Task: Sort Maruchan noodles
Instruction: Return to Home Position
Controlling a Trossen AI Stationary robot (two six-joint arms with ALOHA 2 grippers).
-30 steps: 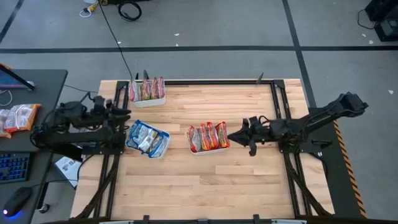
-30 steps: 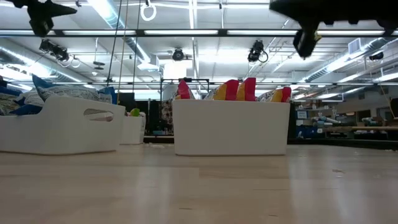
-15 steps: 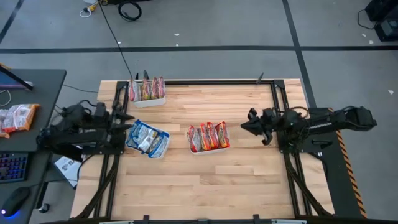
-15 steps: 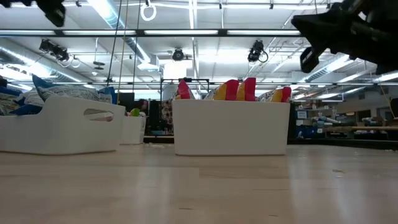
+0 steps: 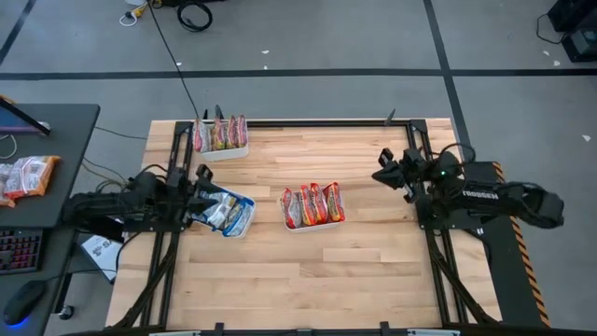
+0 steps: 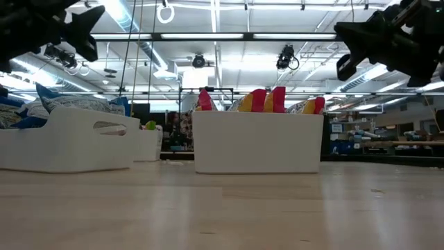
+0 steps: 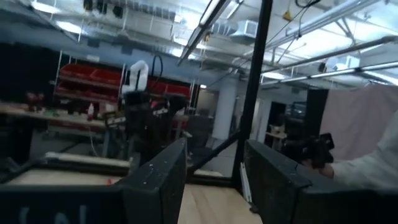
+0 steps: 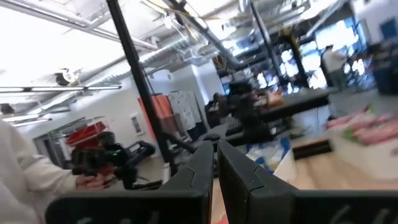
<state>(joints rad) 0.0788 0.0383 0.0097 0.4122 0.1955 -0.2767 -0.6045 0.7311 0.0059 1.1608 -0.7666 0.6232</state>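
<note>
The Maruchan noodles stand in three white trays. Blue-and-yellow packets [image 5: 222, 209] fill the tray at the table's left. Red-orange packets [image 5: 312, 203] fill the middle tray [image 6: 258, 142], and more packets [image 5: 221, 134] stand in the far-left tray. My left gripper [image 5: 201, 177] hovers open at the left tray's far-left corner, with nothing between its fingers [image 7: 155, 183]. My right gripper [image 5: 381, 175] is shut and holds nothing; it hangs above the bare table, to the right of the middle tray.
Bare wood lies between the middle tray and the table's near edge [image 5: 298, 308]. A dark metal frame [image 5: 410, 140] runs along the table's sides. More packets [image 5: 26, 175] lie on a side desk to the left. A person's white sleeve [image 7: 373, 174] shows beyond the table.
My right gripper has swung away from the middle tray, toward the table's right and far edges, and stays shut. My left gripper has sunk beside the left tray and tipped upward, its gap unchanged. The trays and packets have not moved.
</note>
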